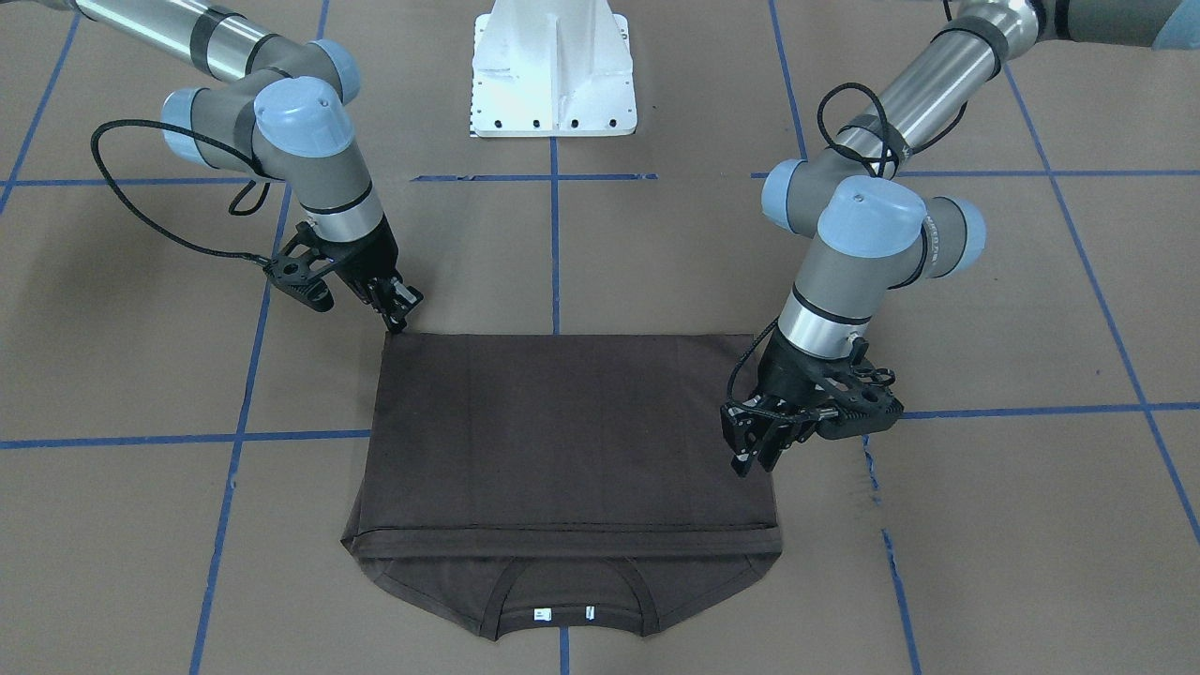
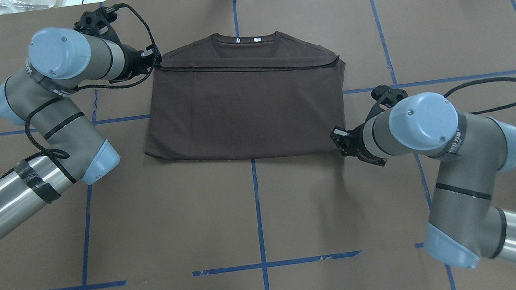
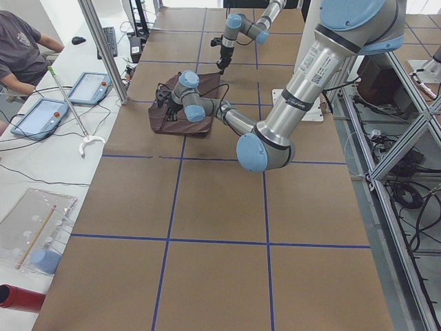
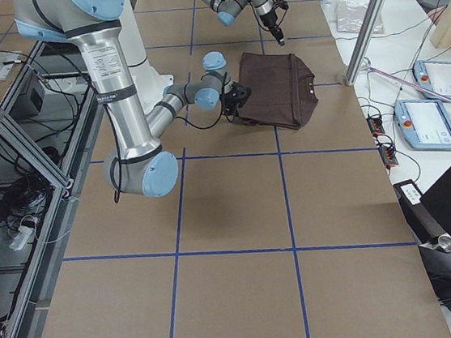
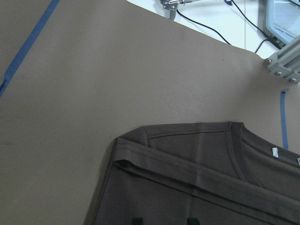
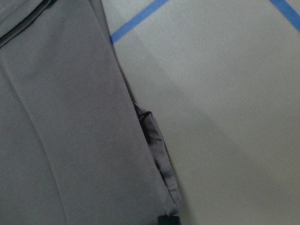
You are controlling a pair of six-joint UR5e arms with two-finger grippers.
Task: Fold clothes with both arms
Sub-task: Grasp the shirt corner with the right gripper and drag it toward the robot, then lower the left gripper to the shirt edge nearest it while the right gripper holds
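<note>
The dark grey-brown T-shirt (image 1: 562, 441) lies flat on the brown table, its bottom part folded up over the chest, with the collar (image 1: 562, 600) and white neck tags on the side away from the robot. It also shows in the overhead view (image 2: 243, 107). My left gripper (image 1: 759, 455) is open and empty, raised above the folded hem's corner (image 5: 122, 154) by the collar; in the overhead view it is at the shirt's far left corner (image 2: 155, 61). My right gripper (image 1: 398, 314) is low at the shirt's near corner (image 2: 338, 137), with its fingers together on the cloth edge (image 6: 159, 183).
The white bolted pedestal (image 1: 553, 70) stands at the robot's side of the table. Blue tape lines (image 2: 257, 204) cross the brown surface. Tablets (image 3: 41, 117), a seated person (image 3: 21, 48) and metal posts (image 3: 103, 48) stand past the far edge.
</note>
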